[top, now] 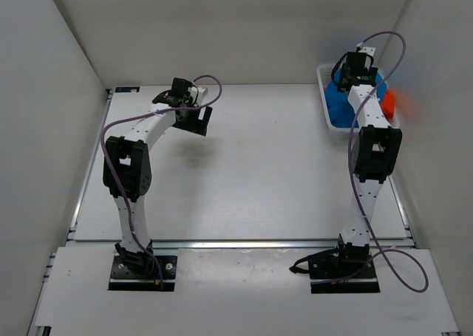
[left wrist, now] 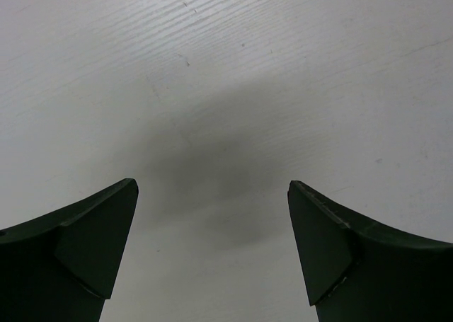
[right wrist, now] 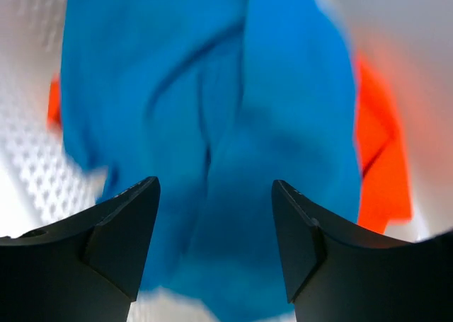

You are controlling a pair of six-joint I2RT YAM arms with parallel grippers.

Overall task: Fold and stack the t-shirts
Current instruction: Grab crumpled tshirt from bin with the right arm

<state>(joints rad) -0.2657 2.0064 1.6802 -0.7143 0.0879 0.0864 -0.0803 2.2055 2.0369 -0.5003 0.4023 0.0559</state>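
Softly crumpled, the blue t-shirt (right wrist: 212, 124) lies heaped in the white lattice basket (right wrist: 32, 159) at the far right corner. Its long creases run away from the right claw (right wrist: 214, 183), whose 2 dark wedge-shaped fingers stand parted over it. Blur hides whether they touch the cloth. The orange t-shirt (right wrist: 382, 166) peeks out on both sides beneath the blue, mostly covered. The left claw (left wrist: 211, 185) hangs released, fingers wide apart, over the bare matte white counter (left wrist: 212, 53) with its faintly streaked grain.
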